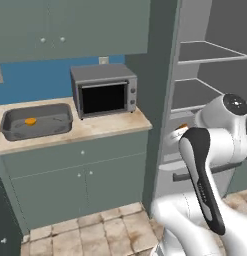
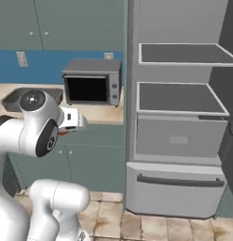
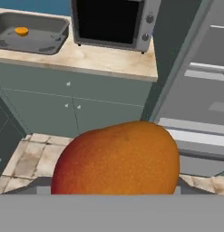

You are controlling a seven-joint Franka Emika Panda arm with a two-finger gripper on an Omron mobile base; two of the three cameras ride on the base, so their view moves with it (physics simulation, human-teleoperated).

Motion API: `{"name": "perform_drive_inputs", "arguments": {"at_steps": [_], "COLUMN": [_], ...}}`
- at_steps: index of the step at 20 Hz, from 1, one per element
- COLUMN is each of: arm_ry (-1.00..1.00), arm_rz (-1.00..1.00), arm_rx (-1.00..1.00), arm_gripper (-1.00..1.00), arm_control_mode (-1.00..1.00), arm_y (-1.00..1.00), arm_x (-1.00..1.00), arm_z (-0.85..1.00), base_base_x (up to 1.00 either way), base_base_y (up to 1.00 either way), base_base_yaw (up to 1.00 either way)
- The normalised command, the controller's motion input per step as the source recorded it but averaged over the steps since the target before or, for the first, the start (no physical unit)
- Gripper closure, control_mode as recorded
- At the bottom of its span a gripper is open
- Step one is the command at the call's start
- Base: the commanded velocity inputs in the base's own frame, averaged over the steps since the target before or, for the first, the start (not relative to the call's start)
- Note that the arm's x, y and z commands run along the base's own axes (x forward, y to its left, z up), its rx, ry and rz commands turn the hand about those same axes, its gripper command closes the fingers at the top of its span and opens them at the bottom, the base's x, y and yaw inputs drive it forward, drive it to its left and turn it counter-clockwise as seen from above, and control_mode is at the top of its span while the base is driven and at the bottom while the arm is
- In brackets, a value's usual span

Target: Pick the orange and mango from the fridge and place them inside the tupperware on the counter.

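Observation:
The red-orange mango (image 3: 118, 158) looms large in the hand view, and my gripper (image 1: 178, 133) is shut on it, its fingertips hidden behind the fruit. A sliver of the mango (image 1: 182, 126) shows at the hand, in front of the open fridge (image 1: 195, 95). The small yellow-orange orange (image 1: 30, 121) lies inside the dark grey tupperware (image 1: 39, 107) at the left end of the beige counter (image 1: 110, 125). From the hand, the orange (image 3: 21, 31) and the tupperware (image 3: 36, 50) are at the upper left, well away from the gripper.
A grey microwave (image 1: 104, 90) stands on the counter between the tupperware and the fridge (image 2: 179, 99), whose shelves are bare. Grey-green cabinet doors (image 1: 85, 180) run below the counter, and upper cabinets (image 1: 70, 25) hang over it. The floor is tiled.

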Motion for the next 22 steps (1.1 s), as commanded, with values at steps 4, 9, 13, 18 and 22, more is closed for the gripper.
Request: {"name": "perform_drive_inputs", "arguments": {"at_steps": [4,9,13,18,22], "arm_ry": [0.00,0.00,0.00,0.00,0.00], "arm_rz": [0.00,0.00,0.00,0.00,0.00], "arm_rx": [0.00,0.00,0.00,0.00,0.00], "arm_gripper": [1.00,1.00,1.00,1.00,1.00], "arm_control_mode": [1.00,1.00,1.00,1.00,1.00], "arm_y": [0.00,0.00,0.00,0.00,0.00], "arm_x": [0.00,0.00,0.00,0.00,0.00], "arm_z": [0.00,0.00,0.00,0.00,0.00], "base_base_x": [0.58,0.89,0.93,0.76,0.32], "base_base_y": [1.00,1.00,0.82,0.70,0.25], "base_base_yaw": [0.06,0.10,0.10,0.07,0.01]}}
